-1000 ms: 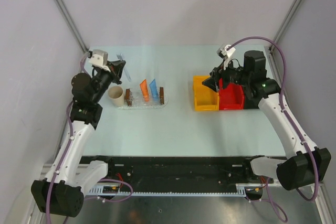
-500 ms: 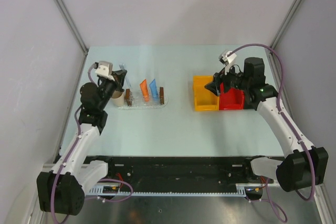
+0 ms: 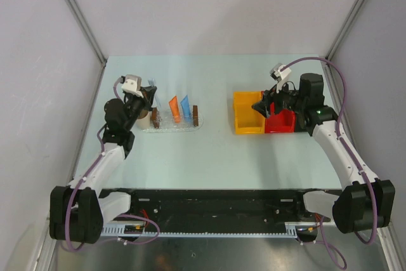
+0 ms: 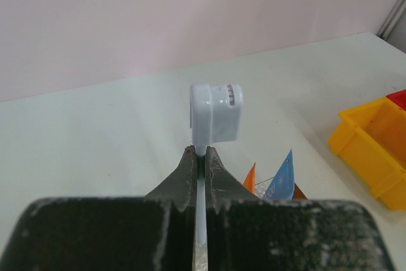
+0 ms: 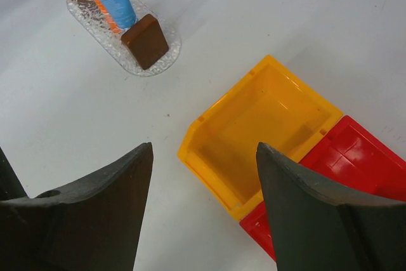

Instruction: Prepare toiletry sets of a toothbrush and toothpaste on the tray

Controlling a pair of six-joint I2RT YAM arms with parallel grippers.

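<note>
Mint-green table (image 3: 209,150) first, since everything sits on it, with the two arms reaching in from the near edge.

The yellow bin (image 5: 266,125) and red bin (image 5: 355,163) are side by side and touching on the right. What I can see of them looks empty. The right gripper (image 5: 204,150) hangs over them with its jaws wide apart and nothing between them, so my guess is it's parked or checking for more stock.

Well apart on the left is the tray (image 3: 168,126), clear plastic with a wood block (image 5: 145,40) at each end. I think the blocks work as end stops so stuff doesn't slide off.

A beige cup (image 3: 144,119) sits on the tray's left end, half hidden under the left gripper (image 4: 200,157).

The toothpaste is already in place. The orange tube (image 3: 174,108) and blue tube (image 3: 185,107) are between the blocks, tilted with the flat ends up.

The toothbrush (image 4: 216,112) is the missing piece. It's off the table, pinched by its handle in the left gripper's closed jaws. The head pokes up past the fingertips, over the cup end of the tray. Holding it high on the handle probably keeps the bristle end clean and makes it easy to lay down. The next step looks like setting it beside the tubes, and since it's skinny, it could roll or twist on release.
</note>
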